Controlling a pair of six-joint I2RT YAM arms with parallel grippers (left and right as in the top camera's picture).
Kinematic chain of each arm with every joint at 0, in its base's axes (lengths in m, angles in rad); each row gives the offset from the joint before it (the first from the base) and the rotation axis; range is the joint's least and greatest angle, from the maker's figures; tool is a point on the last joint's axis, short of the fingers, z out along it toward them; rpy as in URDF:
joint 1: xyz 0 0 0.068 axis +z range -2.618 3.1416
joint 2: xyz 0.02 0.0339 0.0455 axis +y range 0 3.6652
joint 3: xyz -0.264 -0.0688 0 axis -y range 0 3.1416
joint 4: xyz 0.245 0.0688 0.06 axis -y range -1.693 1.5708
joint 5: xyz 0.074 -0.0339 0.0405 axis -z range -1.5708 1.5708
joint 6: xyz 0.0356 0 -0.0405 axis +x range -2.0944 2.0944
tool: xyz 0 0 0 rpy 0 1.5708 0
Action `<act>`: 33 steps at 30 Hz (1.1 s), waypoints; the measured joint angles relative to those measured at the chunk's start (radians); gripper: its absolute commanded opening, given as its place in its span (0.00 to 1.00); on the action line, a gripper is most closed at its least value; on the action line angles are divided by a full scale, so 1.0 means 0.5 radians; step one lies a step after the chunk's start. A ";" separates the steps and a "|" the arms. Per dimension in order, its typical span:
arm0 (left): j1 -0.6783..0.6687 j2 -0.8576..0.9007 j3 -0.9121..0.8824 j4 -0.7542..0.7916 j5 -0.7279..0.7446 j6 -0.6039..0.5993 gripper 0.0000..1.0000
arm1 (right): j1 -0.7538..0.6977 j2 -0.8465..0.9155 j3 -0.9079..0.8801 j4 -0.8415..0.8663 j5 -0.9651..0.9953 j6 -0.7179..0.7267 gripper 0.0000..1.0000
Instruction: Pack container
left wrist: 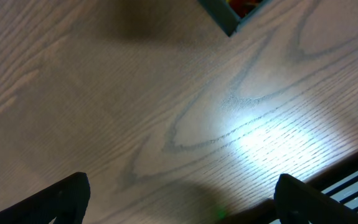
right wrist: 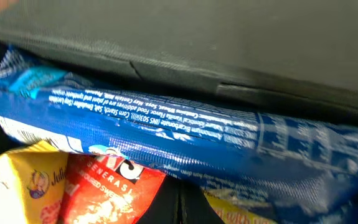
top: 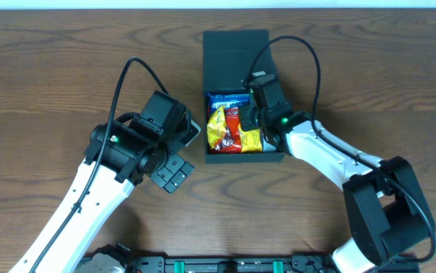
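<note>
The container (top: 236,53) — a dark teal-green box with its flap lid laid open toward the far side — is set on the wooden bench (top: 43,68), near the middle of the far half; inside it a blue packet (top: 227,100) is lodged against the back wall, with a yellow packet (top: 218,129) and a red packet (top: 233,121) in front of it; the right jaws are closed and are lowered into the box's right side, just beside the packets, on the right arm (top: 331,155); nothing is seen gripped between them; the left jaws — spread wide and empty — are held over bare bench just left of the box, on the left arm (top: 115,155).
</note>
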 measured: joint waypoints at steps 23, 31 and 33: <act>0.000 0.000 0.000 0.000 0.000 0.014 0.95 | 0.044 -0.118 0.001 0.095 0.276 0.321 0.02; 0.000 0.000 0.000 -0.001 0.000 0.014 0.95 | 0.018 -0.042 0.001 0.213 0.320 0.321 0.01; 0.000 0.000 0.000 0.000 0.000 0.014 0.95 | 0.011 0.021 0.001 0.265 0.324 0.321 0.02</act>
